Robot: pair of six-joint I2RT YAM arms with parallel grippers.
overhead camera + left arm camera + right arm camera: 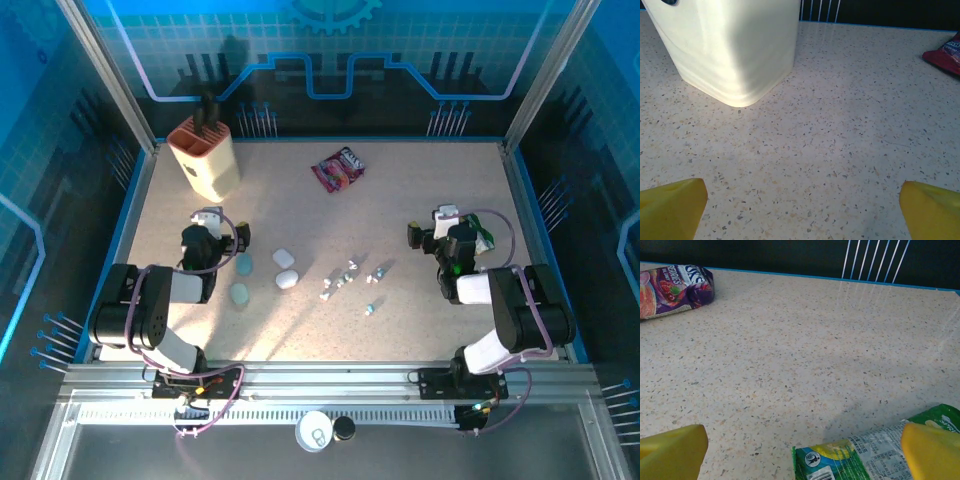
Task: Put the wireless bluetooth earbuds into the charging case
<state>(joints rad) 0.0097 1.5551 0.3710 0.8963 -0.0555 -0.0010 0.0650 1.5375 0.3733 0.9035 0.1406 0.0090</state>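
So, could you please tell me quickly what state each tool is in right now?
Left tool: open, holding nothing.
Right tool: open, holding nothing; a green packet lies beside one finger.

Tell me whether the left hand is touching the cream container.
Apart. The left wrist view shows the left hand open, with a stretch of bare speckled tabletop between its yellow fingertips and the cream container.

Left and right jaws wide apart

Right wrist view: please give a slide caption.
Open right gripper over speckled table; green packet near, berry pouch far left.
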